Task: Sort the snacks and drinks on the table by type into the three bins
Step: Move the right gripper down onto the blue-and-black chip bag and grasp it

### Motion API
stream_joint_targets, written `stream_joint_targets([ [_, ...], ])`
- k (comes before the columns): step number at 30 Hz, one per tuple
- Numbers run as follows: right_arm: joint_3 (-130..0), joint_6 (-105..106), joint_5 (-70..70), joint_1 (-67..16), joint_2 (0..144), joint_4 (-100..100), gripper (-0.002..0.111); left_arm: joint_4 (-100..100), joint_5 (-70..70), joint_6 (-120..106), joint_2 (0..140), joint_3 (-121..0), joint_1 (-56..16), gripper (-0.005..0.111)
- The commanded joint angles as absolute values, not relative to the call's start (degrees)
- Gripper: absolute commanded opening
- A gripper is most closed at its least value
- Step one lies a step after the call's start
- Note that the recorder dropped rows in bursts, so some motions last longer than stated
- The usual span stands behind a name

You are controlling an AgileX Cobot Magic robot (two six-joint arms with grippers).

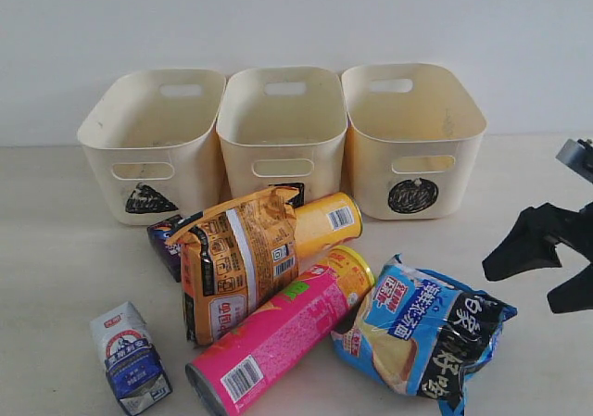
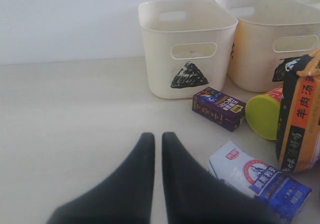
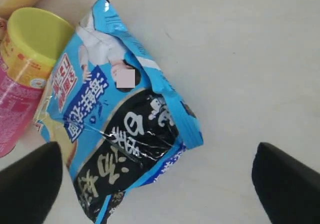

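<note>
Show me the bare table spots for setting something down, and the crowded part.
Bare table lies left of the triangle bin and behind the white-blue carton; another patch sits between the circle bin and the blue-black bag. The middle is crowded: orange-brown bag, pink tube, yellow tube and purple carton bunch before the square bin.

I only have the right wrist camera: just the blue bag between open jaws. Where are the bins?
Observer: In a row at the back, behind the pile. In the exterior view, from the left, they are the triangle bin, middle bin and circle bin.
Operator: Anything in them yet?
Observer: Nothing shows inside any of them.
Operator: And the other arm?
Observer: The left gripper is shut and empty, with the white carton lying close by.
</note>
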State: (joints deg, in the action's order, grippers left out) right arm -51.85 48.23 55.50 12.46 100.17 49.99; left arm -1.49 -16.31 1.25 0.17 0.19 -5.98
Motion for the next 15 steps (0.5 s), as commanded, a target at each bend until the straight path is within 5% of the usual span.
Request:
stream_joint_targets([
  [1,-52.0,46.6,53.3,12.0,102.3,50.5,0.096,-1.1,-16.0,1.7,0.0,0.0,-5.8,0.004],
  [15,-52.0,47.5,45.5,7.3,108.1,53.7,0.094,-1.1,-15.9,1.7,0.0,0.0,-5.8,0.004],
])
